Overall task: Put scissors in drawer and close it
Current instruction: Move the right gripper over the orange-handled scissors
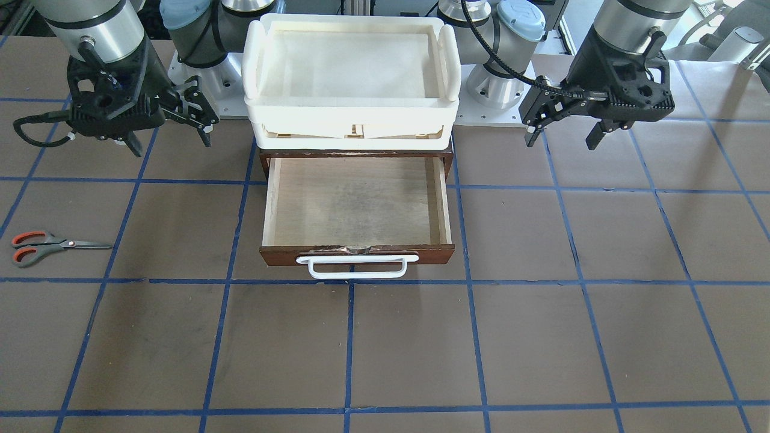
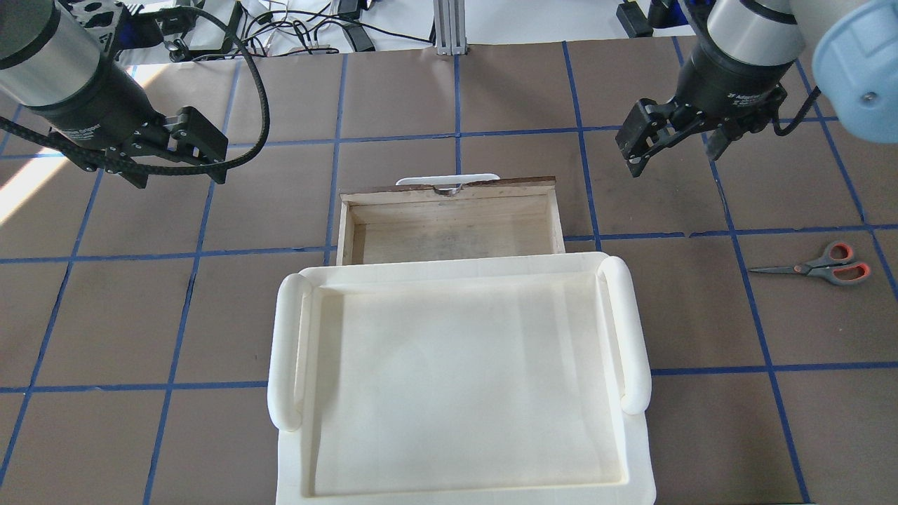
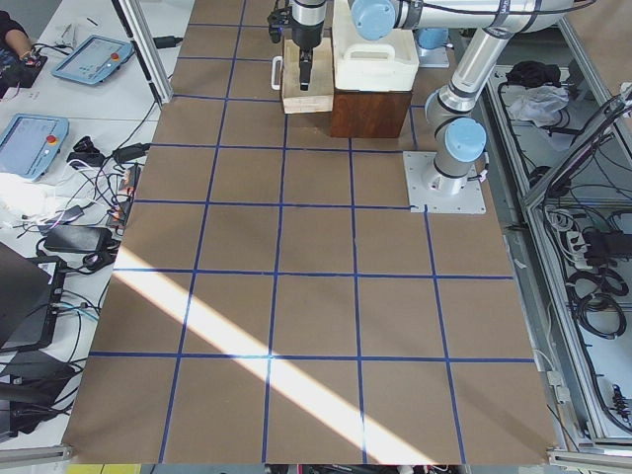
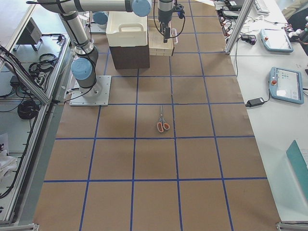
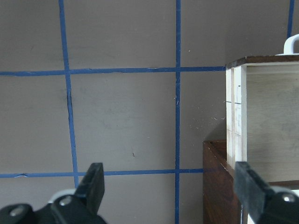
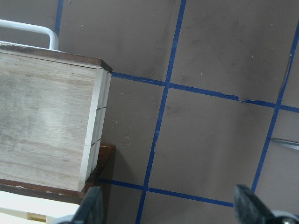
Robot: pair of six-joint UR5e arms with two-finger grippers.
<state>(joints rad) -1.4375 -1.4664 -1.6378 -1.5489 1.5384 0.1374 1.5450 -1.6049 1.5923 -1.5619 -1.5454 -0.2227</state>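
Observation:
The scissors (image 1: 54,246), with grey and orange-red handles and shut blades, lie flat on the table on my right side. They also show in the overhead view (image 2: 817,267) and the exterior right view (image 4: 162,121). The brown wooden drawer (image 1: 361,254) stands pulled open and empty, its white loop handle (image 1: 356,265) at the front. It also shows from overhead (image 2: 449,217). My right gripper (image 1: 171,145) hangs open and empty beside the drawer, well short of the scissors. My left gripper (image 1: 560,143) hangs open and empty on the drawer's other side.
A cream-white plastic tray (image 1: 352,33) sits on top of the dark cabinet (image 1: 264,162) that holds the drawer. The table is brown with blue grid lines. The arm bases (image 1: 499,90) stand behind the cabinet.

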